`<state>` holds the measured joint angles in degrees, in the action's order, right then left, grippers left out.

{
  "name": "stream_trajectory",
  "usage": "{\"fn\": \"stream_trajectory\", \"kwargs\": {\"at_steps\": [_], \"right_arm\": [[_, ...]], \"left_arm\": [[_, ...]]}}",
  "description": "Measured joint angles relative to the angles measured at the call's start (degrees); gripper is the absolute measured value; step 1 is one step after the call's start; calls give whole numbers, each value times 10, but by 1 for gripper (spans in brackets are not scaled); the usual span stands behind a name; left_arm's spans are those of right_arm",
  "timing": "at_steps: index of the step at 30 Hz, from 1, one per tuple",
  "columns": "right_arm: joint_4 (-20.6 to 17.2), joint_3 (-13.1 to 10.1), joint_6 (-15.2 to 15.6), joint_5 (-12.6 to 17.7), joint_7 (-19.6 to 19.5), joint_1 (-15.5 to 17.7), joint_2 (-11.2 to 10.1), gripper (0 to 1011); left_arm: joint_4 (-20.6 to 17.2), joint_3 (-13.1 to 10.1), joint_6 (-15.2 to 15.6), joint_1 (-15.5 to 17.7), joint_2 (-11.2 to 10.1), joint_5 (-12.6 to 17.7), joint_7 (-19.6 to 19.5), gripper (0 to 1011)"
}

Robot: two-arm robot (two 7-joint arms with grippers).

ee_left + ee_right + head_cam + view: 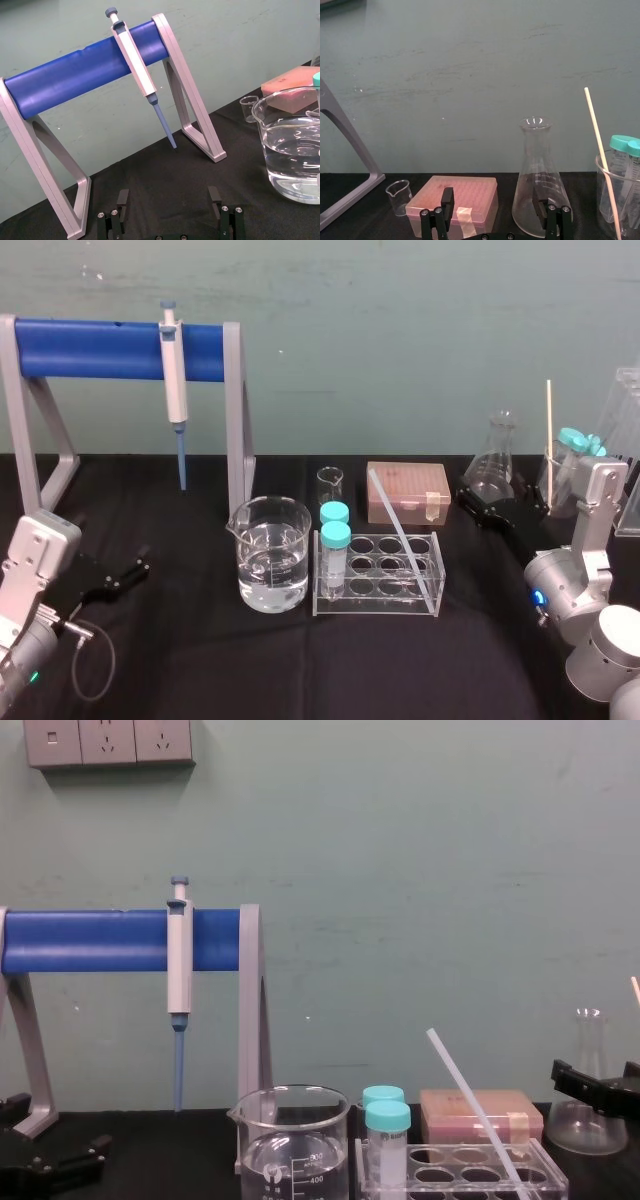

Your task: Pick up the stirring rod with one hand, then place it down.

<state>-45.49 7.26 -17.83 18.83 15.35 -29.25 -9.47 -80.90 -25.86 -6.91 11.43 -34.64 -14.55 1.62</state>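
While the stirring rod [405,535] leans slanted across the clear rack [375,608], the right gripper [480,502] waits open just beside the flask [492,465], and the left gripper [135,568] sits open, well apart; a careless reach could knock the flask, or the thin rod might slip

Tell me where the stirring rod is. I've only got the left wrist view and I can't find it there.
Observer: The stirring rod leans in the clear tube rack, just right of the big beaker you can see.
Operator: Which way does it tilt?
Observer: Its lower end sits at the rack's front right corner. Its top slants back and left, toward the pink tip box.
Operator: And the right gripper?
Observer: The right gripper is open, right of the rack beside the conical flask, and apart from the rod.
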Motion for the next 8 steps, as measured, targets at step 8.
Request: {"fn": "stream_trajectory", "kwargs": {"at_steps": [8], "right_arm": [[0,1,-1,0,1,0,0,1003]], "left_arm": [[0,0,0,0,0,0,0,1000]]}}
